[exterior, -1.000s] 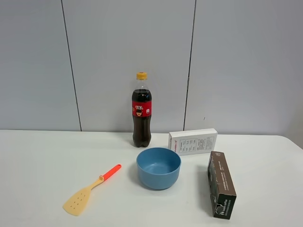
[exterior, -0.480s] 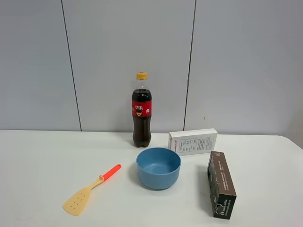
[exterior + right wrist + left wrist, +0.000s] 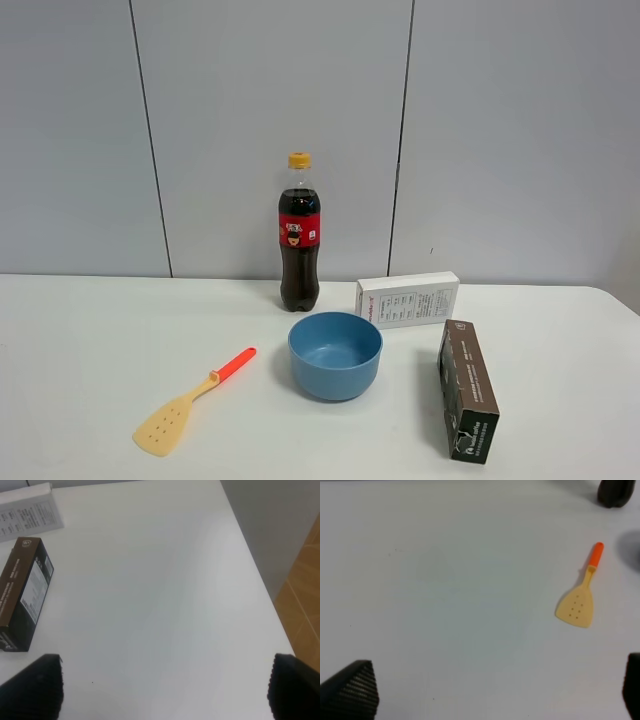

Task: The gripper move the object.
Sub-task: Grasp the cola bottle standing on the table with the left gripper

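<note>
The cola bottle [image 3: 299, 232] stands upright at the back of the white table [image 3: 90, 340], with a yellow cap and red label. Its dark base shows in the left wrist view [image 3: 616, 492]. Neither gripper shows in the exterior high view. My left gripper [image 3: 490, 695] is open and empty above bare table, far from the bottle; only its black fingertips [image 3: 351, 690] show. My right gripper [image 3: 165, 690] is open and empty over the table's right end, its black fingertips [image 3: 36, 685] wide apart.
A blue bowl [image 3: 335, 354] sits just in front of the bottle. A yellow spatula with an orange handle [image 3: 190, 402] [image 3: 581, 595] lies front left. A white box [image 3: 407, 299] and a dark brown box [image 3: 467, 402] [image 3: 22, 592] lie on the right. The table's right edge [image 3: 260, 580] is near.
</note>
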You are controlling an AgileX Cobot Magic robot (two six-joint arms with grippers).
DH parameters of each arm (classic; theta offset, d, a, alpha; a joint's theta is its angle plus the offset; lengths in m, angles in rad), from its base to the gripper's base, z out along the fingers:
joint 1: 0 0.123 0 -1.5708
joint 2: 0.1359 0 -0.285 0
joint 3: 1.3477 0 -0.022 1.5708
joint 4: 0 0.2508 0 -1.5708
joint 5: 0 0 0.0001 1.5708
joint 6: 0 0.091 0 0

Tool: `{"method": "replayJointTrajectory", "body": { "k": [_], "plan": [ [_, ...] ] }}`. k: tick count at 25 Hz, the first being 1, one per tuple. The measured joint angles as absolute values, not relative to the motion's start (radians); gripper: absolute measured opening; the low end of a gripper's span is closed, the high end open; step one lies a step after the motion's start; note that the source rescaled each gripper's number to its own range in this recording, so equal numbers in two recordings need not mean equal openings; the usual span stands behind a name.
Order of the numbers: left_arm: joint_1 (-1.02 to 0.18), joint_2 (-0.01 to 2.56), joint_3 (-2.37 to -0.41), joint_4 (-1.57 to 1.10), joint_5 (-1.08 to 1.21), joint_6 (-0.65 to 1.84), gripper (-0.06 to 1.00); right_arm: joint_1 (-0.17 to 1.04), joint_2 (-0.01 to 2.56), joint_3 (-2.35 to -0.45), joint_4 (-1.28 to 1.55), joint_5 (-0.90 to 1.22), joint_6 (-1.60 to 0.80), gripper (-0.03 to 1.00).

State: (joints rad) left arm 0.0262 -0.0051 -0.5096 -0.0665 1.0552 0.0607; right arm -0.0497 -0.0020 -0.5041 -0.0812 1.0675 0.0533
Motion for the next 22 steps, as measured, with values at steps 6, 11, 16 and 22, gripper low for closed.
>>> {"method": "replayJointTrajectory", "body": {
  "k": [6,11,16,22],
  "plan": [
    [0.026,-0.005,-0.510,-0.083,1.055,0.070,1.00,-0.050,-0.002,-0.504,-0.081,1.067,0.053,1.00],
    [0.026,0.002,-0.530,-0.181,0.982,0.080,1.00,-0.050,-0.002,-0.504,-0.081,1.067,0.053,1.00],
    [0.026,0.119,-0.539,-0.235,0.827,0.088,1.00,-0.050,-0.002,-0.504,-0.081,1.067,0.053,1.00],
    [0.026,0.339,-0.539,-0.238,0.562,0.152,1.00,-0.050,-0.002,-0.504,-0.081,1.067,0.053,1.00]
  ]
}}
